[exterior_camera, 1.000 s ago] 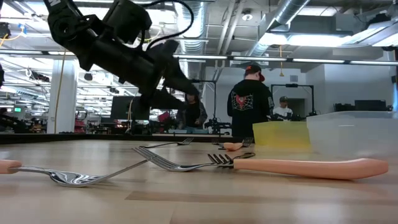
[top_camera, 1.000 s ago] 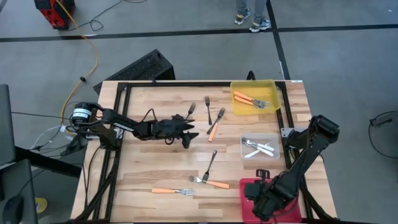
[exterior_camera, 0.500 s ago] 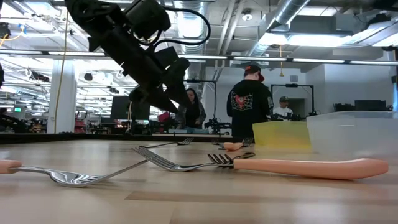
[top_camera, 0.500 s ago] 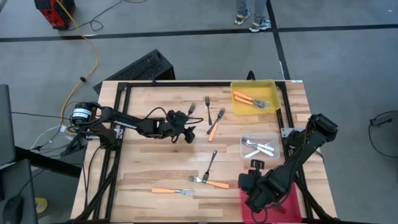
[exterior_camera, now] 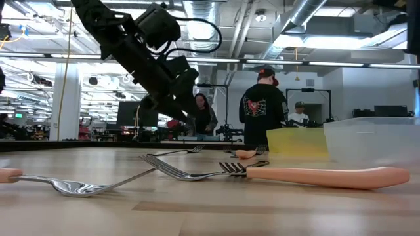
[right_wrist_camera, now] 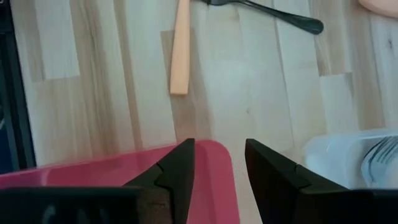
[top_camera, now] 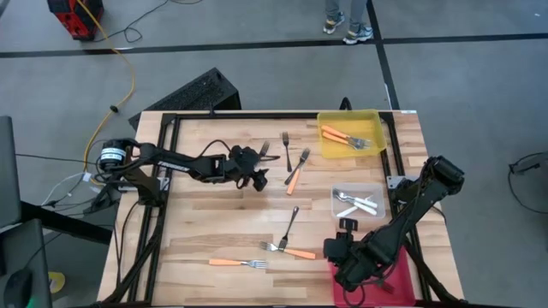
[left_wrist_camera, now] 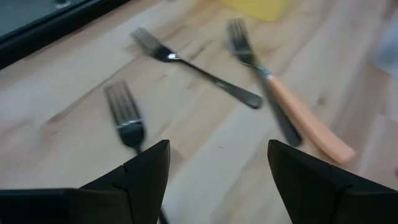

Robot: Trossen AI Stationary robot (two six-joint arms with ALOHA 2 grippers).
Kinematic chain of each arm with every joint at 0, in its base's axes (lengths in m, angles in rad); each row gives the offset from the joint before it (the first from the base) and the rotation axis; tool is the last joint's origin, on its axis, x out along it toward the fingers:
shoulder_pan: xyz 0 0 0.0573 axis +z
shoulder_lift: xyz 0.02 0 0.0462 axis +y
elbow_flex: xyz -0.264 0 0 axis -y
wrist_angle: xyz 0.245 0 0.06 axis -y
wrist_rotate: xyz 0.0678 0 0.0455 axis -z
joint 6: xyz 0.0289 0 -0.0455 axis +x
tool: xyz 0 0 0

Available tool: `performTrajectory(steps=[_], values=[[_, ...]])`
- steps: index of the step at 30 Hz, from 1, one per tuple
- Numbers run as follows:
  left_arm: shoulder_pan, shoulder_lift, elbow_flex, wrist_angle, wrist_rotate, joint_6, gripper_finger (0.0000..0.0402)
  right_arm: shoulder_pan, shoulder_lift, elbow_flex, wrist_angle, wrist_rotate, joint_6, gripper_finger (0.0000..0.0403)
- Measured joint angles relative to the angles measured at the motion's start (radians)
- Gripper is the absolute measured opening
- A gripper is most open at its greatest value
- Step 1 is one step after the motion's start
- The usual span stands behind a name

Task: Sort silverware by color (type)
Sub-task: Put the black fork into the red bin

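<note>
While my left gripper (top_camera: 256, 177) is hovering with fingers apart beside a dark fork (top_camera: 263, 150), my right gripper (right_wrist_camera: 219, 163) is waiting, parted and empty, over the red bin (top_camera: 401, 275).

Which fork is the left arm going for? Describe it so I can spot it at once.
Likely this one: start at the yellow bin at the table's far right corner and look left to three forks. The dark fork is the leftmost, right beside the left gripper. Unlike the orange-handled fork, it is all dark, and shorter-looking than the dark fork between them.
</note>
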Motion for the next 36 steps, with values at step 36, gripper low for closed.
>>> performTrajectory(steps=[36], values=[[0.021, 0.000, -0.200, 0.264, -0.158, -0.003, 0.0253, 0.001, 0.000, -0.021, 0.064, 0.155, -0.095, 0.0166]])
